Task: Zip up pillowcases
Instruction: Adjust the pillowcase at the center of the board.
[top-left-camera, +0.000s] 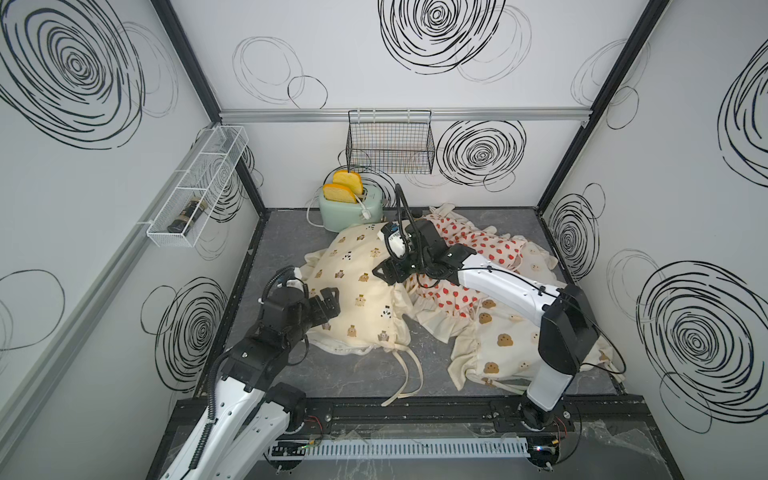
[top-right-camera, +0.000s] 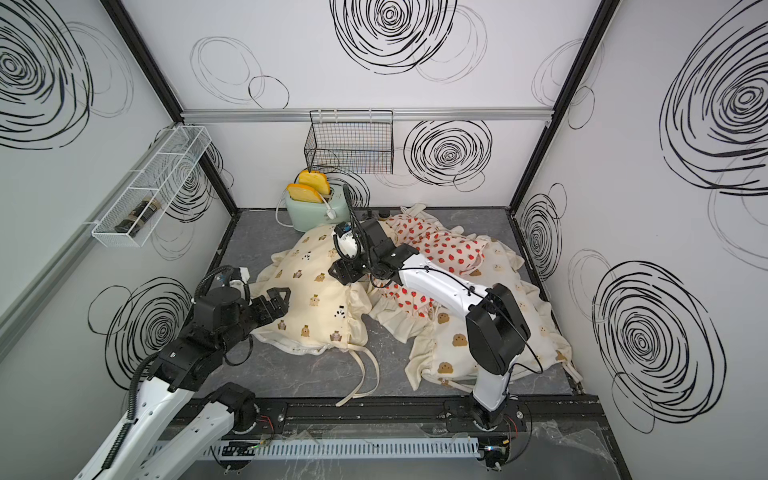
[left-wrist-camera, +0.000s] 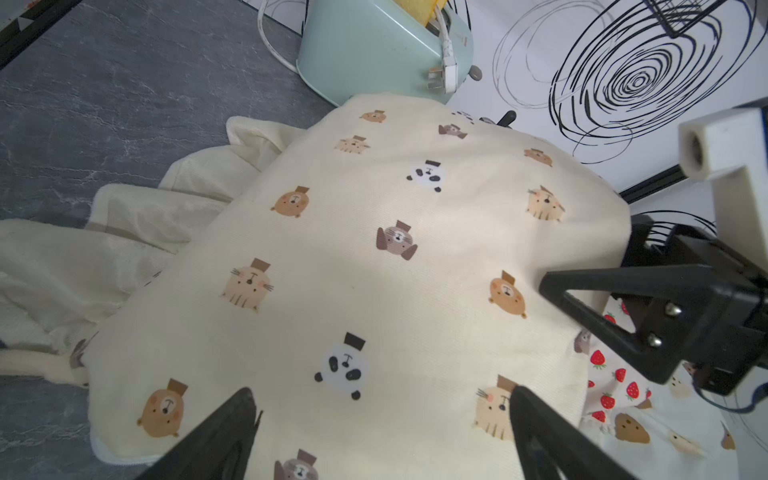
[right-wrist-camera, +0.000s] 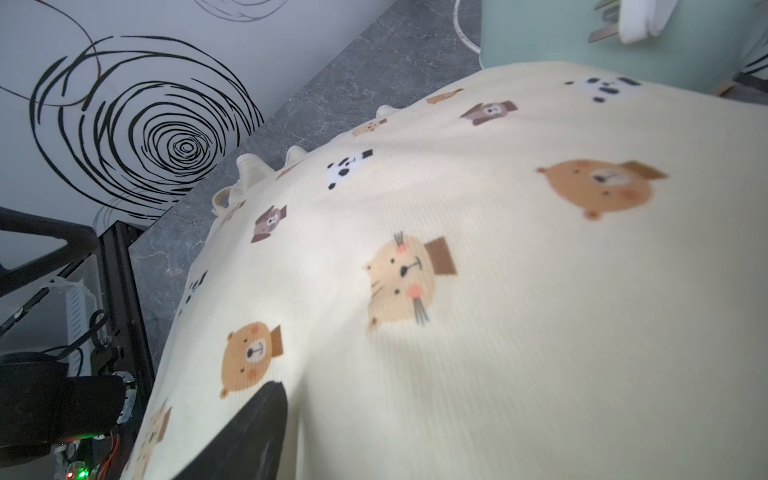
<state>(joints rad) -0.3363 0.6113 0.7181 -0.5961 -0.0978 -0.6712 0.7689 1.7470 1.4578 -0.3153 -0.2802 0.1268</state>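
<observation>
While the left hand (top-left-camera: 332, 306) sits spread wide with nothing in it, its two black fingers (left-wrist-camera: 232, 432) straddle the near-left part of the bears-and-pandas pillowcase (top-left-camera: 357, 282). I honestly can't say if they're touching the cloth or just above it. The right hand (top-left-camera: 386, 274) is over on the far-right side of that same pillowcase, low against the fabric. Its own wrist view only catches one dark finger (right-wrist-camera: 249, 436) against the cream cloth, so I can't tell whether it's open or closed, or whether it's gripping anything. That bears-and-pandas pillowcase looks puffy, and it lies left of centre on the grey tabletop (top-left-camera: 291, 249). Its far corner is right up against the mint green toaster (top-left-camera: 349, 212), which has two toast slices (top-left-camera: 340, 193) sticking out. Its ruffle bunches up along the left side, and its tie strings (top-left-camera: 405, 374) trail off toward the front edge. Just to its right is the strawberry pillowcase (top-left-camera: 469, 245), running from the back of the tabletop toward the middle, with the right arm reaching across it. The brown-bear-face pillowcase (top-left-camera: 498, 336) is crumpled at the front right. The strawberry one's ruffle overlaps it, and the right arm's elbow hangs above it. All three are touching or overlapping in one heap. Further out, a black wire basket (top-left-camera: 390, 145) hangs on the back wall above the toaster. A white wire rack (top-left-camera: 195, 187) on the left wall has a dark bottle (top-left-camera: 185, 216) lying in its nearest compartment.
</observation>
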